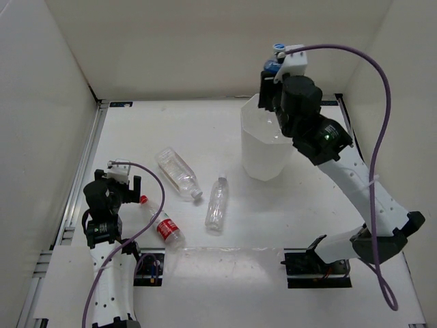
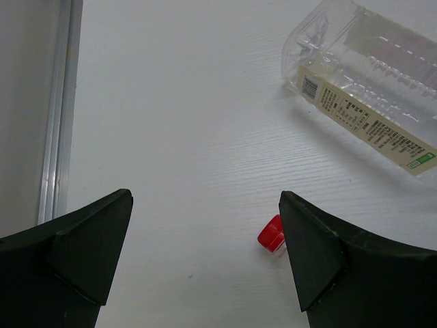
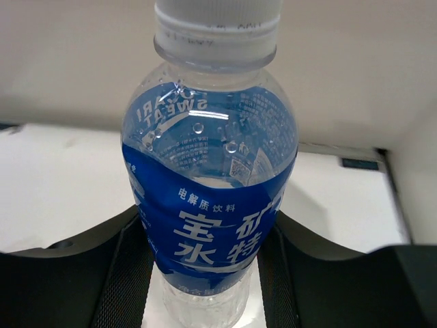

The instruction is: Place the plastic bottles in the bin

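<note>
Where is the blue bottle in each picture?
Top view: the blue bottle is near the top, right of centre, held by the right gripper, just above the bin in the picture.
Left wrist view: not in it.
Right wrist view: it fills the middle, cap up.
Shared landmark: the white table.

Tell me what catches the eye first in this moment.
The right gripper is shut on a blue-labelled bottle, held high over the far rim of the white bin, toward the far right in the top view. Left of the bin lie a red-capped bottle, beside the open left gripper, a broad clear bottle and a slim clear bottle.
</note>
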Controlling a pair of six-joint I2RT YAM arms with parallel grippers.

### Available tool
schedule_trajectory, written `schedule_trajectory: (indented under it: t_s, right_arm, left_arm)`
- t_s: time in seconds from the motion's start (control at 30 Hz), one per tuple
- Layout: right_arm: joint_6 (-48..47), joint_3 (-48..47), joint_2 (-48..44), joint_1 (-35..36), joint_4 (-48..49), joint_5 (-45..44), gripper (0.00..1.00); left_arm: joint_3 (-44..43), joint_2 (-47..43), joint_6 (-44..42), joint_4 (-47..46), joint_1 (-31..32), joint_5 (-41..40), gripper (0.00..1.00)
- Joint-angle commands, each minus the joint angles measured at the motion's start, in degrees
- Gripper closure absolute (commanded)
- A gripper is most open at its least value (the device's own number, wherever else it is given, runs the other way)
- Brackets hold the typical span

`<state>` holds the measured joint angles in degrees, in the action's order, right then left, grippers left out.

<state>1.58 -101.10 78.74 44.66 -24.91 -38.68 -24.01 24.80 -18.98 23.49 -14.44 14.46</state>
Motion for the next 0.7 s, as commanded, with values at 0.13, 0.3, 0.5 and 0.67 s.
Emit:
schedule_trajectory:
  t_s: [0.13, 0.3, 0.5, 0.67]
  right_arm:
    - [10.71, 4.41, 1.59, -12.13, -2.43, 1.93, 0.89]
    - [14.93, 11.0, 1.07, -15.48, -2.43, 10.36, 0.54]
    - [12.57, 9.52, 2.3, -14.96, -5.85, 14.59, 0.04]
    - [10.64, 8.46, 0.98, -12.77, -6.47, 14.07, 0.01]
  left_arm:
    - [0.1, -0.89, 0.26, 0.16, 0.2, 1.19, 0.0]
    - [0.63, -0.89, -0.27, 0.16, 0.2, 1.19, 0.0]
    - [1.69, -0.89, -0.27, 0.68, 0.2, -1.01, 0.0]
    - [-0.85, -0.19, -7.61, 4.63, 0.2, 1.44, 0.0]
